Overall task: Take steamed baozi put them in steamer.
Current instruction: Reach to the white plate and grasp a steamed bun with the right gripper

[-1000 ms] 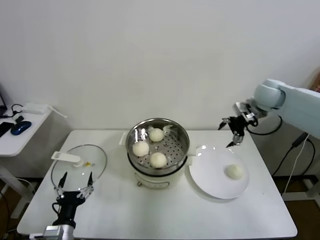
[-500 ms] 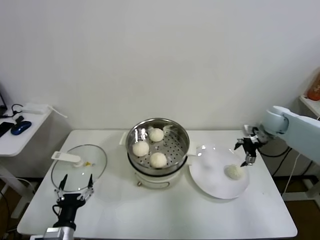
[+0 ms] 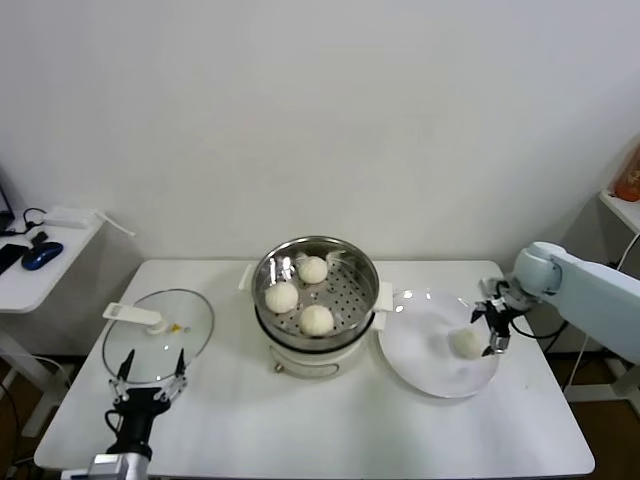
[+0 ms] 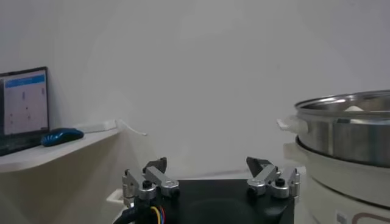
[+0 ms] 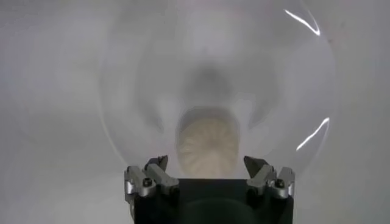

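Jaws wide apart on the right gripper (image 3: 489, 326), and nothing between them yet: it hangs at the right edge of the lone bun (image 3: 466, 342), the wrist view showing that bun (image 5: 207, 146) centred just ahead of the spread jaws. That bun sits on the right half of the white plate (image 3: 420, 365), which lies on the worktop (image 3: 330, 420) just right of the steamer (image 3: 315, 290).

A second ago this gripper was up high behind the plate's far rim; half a second ago it had swung down over the plate's right side; now it is lower and closer in, level with the bun. The bun itself has not shifted.

Three more buns (image 3: 316, 319) lie on the steamer's perforated floor, same places as before.

Left gripper (image 3: 150, 368) parked high at the near-left of the worktop, jaws open and empty, over the near edge of the glass lid (image 3: 160, 335). No change there. Its wrist camera sees the steamer wall (image 4: 347, 131) off to one side.
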Robot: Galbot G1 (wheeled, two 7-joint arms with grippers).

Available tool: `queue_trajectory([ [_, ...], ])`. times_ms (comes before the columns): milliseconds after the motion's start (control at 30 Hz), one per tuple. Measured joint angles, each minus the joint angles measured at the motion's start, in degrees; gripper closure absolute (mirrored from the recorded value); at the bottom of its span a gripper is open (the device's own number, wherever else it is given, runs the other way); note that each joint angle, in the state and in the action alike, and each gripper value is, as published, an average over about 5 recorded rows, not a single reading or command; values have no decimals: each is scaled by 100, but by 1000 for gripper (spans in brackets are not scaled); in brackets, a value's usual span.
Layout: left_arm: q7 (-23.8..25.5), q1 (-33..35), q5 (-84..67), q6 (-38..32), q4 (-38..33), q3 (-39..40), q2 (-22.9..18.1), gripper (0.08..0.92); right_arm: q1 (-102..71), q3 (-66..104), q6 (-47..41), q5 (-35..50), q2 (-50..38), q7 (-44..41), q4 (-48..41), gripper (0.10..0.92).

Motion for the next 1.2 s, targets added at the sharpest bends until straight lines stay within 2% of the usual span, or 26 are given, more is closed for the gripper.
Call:
queue_trajectory([
  [867,6,-88,-8,-1,83,21,-20,177,-421,369,102,-241,455,43,-563,203],
  [1033,5,-87,-8,-1,90,21,-29,177,-412,369,106,-248,449,15,-570,281],
  [1200,0,-86,-7,-1,96,29,-39,177,-392,369,112,-245,421,2,-562,324],
])
